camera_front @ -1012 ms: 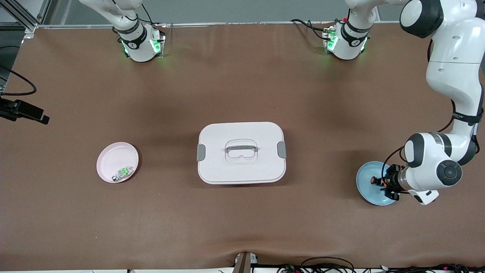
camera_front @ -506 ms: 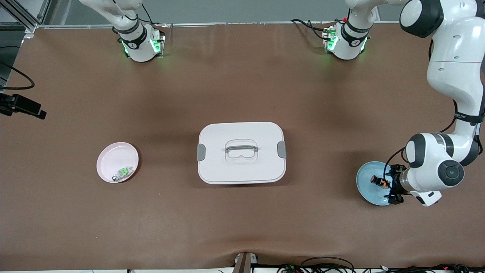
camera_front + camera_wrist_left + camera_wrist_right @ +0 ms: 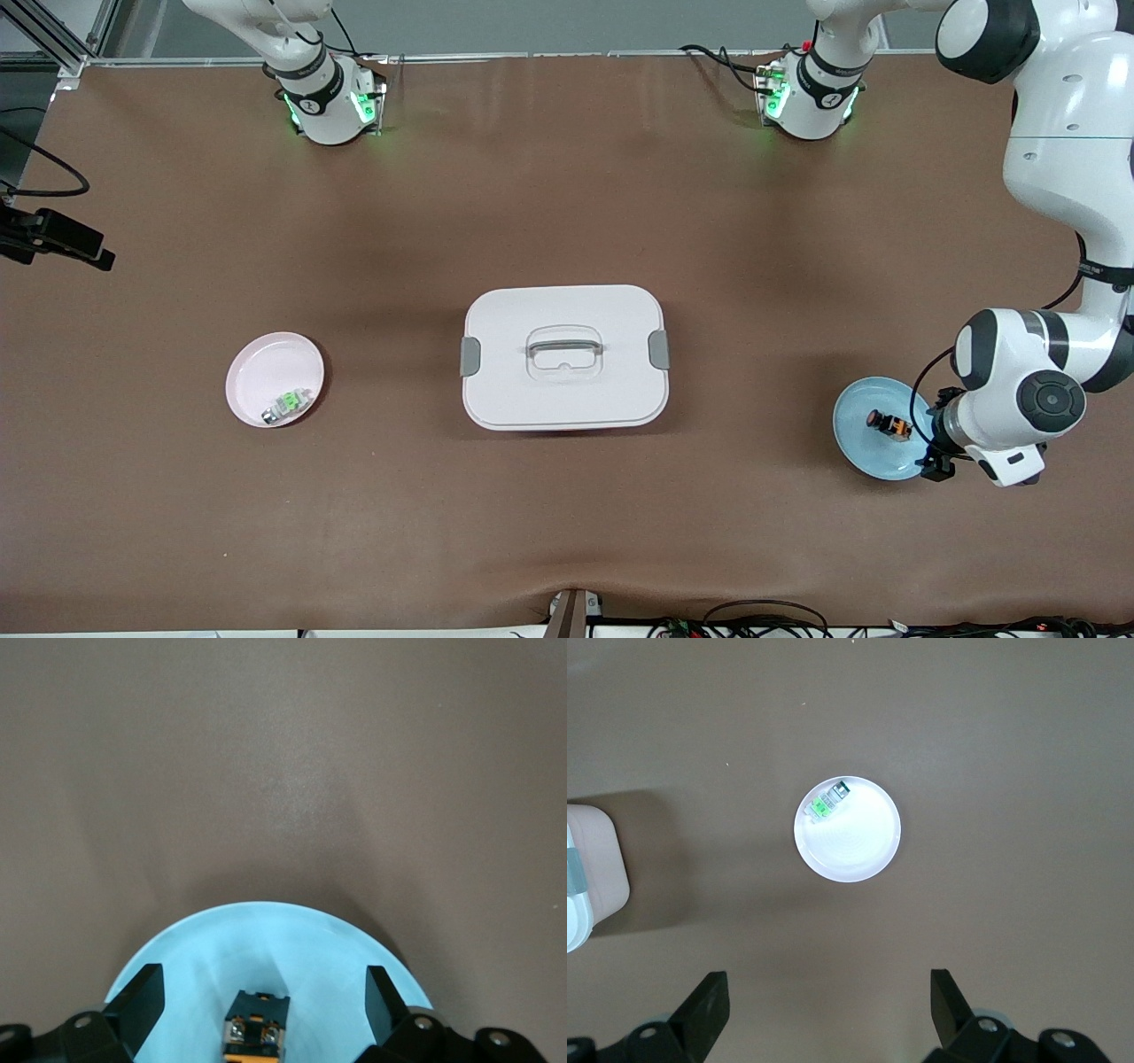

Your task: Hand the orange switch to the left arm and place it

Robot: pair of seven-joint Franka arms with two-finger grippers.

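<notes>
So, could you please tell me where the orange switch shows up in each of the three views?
Front view: the orange switch lies on the blue plate at the left arm's end of the table, beside the open left gripper.
Left wrist view: at the bottom edge, between the fingers.
Right wrist view: not in it.
Shared landmark: the blue plate, in the front and left wrist views.

You see the left gripper (image 3: 257, 1010) spread wide over the blue plate (image 3: 266, 939), the switch (image 3: 258, 1025) lying between its fingers (image 3: 142, 1001).
</notes>
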